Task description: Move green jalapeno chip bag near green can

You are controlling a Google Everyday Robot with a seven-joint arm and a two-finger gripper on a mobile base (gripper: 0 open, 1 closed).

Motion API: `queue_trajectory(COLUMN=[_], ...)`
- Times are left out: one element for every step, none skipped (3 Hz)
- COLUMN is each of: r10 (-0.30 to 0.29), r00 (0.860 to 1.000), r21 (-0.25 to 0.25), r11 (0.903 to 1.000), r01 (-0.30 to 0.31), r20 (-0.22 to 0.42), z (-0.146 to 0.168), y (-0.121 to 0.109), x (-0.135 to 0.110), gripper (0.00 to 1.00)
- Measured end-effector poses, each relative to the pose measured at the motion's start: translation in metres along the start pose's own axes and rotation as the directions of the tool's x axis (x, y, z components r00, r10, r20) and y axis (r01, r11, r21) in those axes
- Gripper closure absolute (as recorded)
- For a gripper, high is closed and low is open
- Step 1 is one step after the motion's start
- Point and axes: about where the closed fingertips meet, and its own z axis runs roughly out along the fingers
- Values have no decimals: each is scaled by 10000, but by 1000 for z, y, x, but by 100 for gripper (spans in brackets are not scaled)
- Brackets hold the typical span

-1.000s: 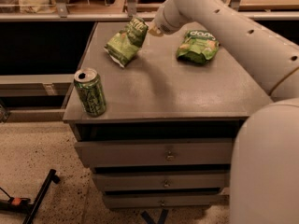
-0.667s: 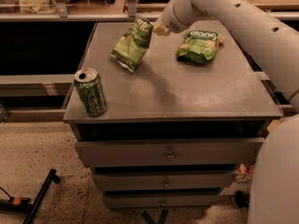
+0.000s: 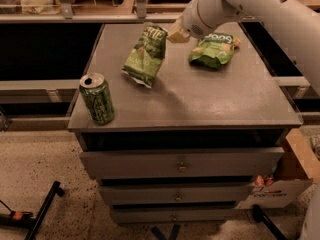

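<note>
The green jalapeno chip bag (image 3: 145,55) is a crumpled light-green foil bag with white lettering. It hangs by its top edge, lifted above the grey cabinet top (image 3: 200,99), left of centre. My gripper (image 3: 165,32) is shut on the bag's upper right corner, at the end of the white arm that reaches in from the upper right. The green can (image 3: 97,98) stands upright at the front left corner of the top, below and left of the bag, apart from it.
A darker green bag with bold white letters (image 3: 213,49) lies at the back right of the top, under the arm. The cabinet has drawers (image 3: 180,165) below. A shelf rail (image 3: 90,18) runs behind. A cardboard box (image 3: 285,184) sits at the lower right on the floor.
The arm has carried the chip bag forward and a little higher, toward the middle of the top. The can and the darker bag have not moved on the top.
</note>
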Motion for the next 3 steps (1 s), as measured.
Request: queue_trajectory(r10=[317,497,631], r00=[9987,9967,9954], r21=[-545,-851,-905], r11=[9981,9954,9943], r01=[-295,-441,-566], r20=[402,642,714], z=[-6,-11,-17], y=[23,38,46], x=[-2,-5,-6], gripper=[100,100,83])
